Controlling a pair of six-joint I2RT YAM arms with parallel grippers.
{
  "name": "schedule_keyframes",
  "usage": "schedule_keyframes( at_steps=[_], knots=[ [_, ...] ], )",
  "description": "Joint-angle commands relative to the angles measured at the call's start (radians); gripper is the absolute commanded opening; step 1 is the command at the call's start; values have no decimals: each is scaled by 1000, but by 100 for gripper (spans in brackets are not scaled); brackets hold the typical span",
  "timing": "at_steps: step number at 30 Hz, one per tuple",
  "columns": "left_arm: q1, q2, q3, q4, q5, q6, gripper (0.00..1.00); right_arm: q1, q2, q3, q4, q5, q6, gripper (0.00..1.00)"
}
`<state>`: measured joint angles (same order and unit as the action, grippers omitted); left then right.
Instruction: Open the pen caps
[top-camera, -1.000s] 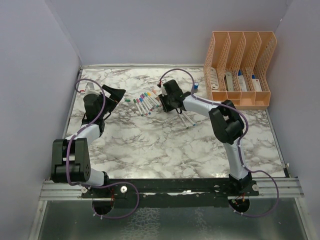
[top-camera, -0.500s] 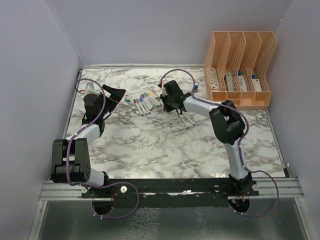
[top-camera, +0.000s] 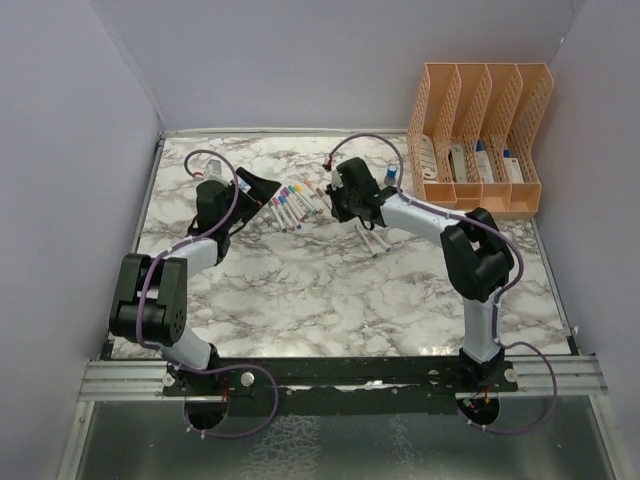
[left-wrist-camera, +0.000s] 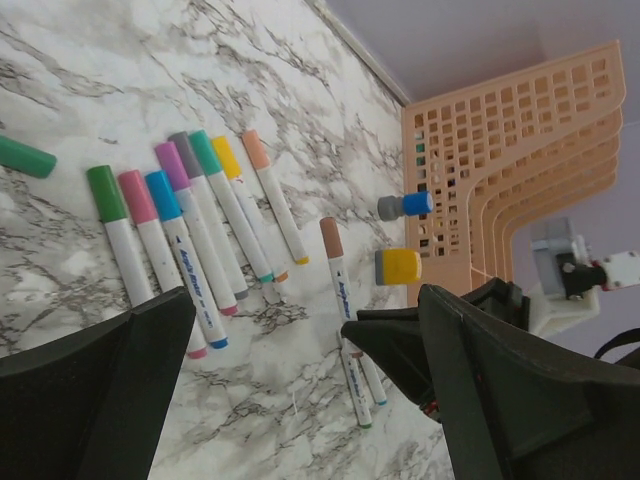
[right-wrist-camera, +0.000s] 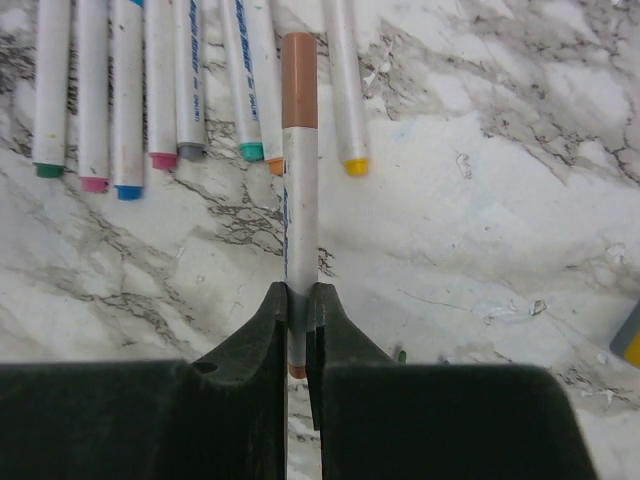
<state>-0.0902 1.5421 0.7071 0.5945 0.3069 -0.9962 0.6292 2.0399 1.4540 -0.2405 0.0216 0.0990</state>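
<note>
Several white marker pens with coloured pen caps lie in a row mid-table. They also show in the right wrist view. My right gripper is shut on the white barrel of a brown-capped pen, whose cap points toward the row. In the top view this gripper is just right of the row. My left gripper is open and empty at the row's left end, its jaws wide apart. A loose green cap lies left of the row.
A yellow block and a blue-topped cylinder stand near the orange file organizer at the back right. Two more white pens lie right of the right gripper. Purple walls enclose the marble table.
My left arm has swung right, bringing its open gripper up to the left end of the pen row. The right gripper has risen slightly, still shut on the brown-capped pen.
</note>
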Motion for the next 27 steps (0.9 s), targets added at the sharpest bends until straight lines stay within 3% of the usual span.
schedule_keyframes(
  at_steps=[1,17,27],
  knots=[
    [-56,48,58,31,-3,8,97,7,-108,-37,30,-22,-10,1],
    [-198,226,153,143,-6,-2,91,44,-240,-135,78,-136,18,1],
    [-224,279,157,234,-6,-2,76,74,-258,-151,101,-165,24,1]
  ],
)
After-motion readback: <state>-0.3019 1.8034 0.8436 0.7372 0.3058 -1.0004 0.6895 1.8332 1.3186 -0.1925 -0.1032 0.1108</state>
